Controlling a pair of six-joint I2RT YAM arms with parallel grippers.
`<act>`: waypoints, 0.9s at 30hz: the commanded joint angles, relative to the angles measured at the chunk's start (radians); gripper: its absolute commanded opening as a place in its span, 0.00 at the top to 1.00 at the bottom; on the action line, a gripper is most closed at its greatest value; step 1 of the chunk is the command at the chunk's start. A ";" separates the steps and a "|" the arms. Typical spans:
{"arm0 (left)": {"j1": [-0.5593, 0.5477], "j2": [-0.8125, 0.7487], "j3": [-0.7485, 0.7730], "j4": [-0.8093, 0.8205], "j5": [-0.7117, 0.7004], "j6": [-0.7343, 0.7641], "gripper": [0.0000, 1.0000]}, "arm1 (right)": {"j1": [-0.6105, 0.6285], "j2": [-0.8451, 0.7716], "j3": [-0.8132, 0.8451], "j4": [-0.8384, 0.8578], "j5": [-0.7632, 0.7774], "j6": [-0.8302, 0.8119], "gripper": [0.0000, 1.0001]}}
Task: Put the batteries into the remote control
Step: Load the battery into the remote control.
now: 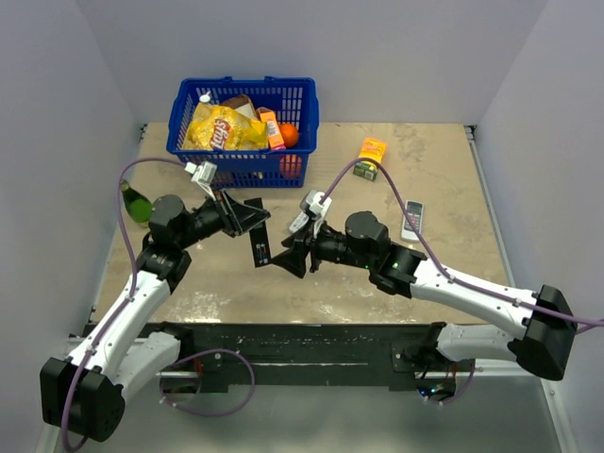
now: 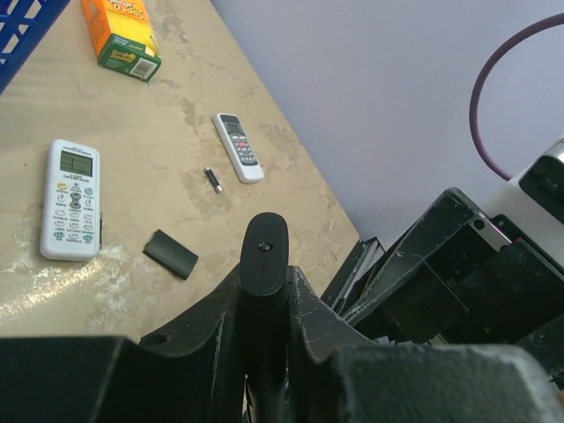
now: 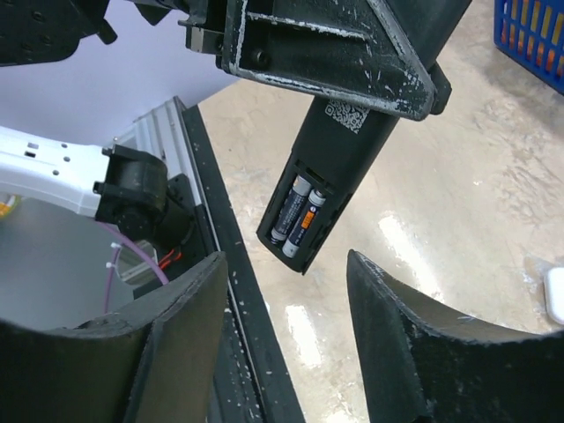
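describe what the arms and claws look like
The left arm and right arm have white links with black joints and black end sections. A purple cable runs along each. The left claw and right claw are black, with broad wedge-shaped fingers scuffed white.

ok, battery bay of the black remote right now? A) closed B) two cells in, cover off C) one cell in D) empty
B: the right wrist view shows two batteries side by side in the open bay of the remote control, which is clamped in the left gripper.
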 commanded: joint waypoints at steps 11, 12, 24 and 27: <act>-0.003 -0.051 -0.044 0.245 0.128 -0.134 1.00 | -0.012 0.108 -0.005 0.156 -0.087 0.043 0.35; -0.003 -0.056 -0.047 0.253 0.131 -0.143 1.00 | -0.012 0.111 -0.005 0.160 -0.091 0.046 0.38; -0.003 -0.051 -0.072 0.351 0.196 -0.174 1.00 | -0.041 0.128 -0.013 0.217 -0.163 0.091 0.98; -0.003 -0.054 -0.072 0.362 0.205 -0.149 1.00 | -0.044 0.127 -0.008 0.212 -0.170 0.098 1.00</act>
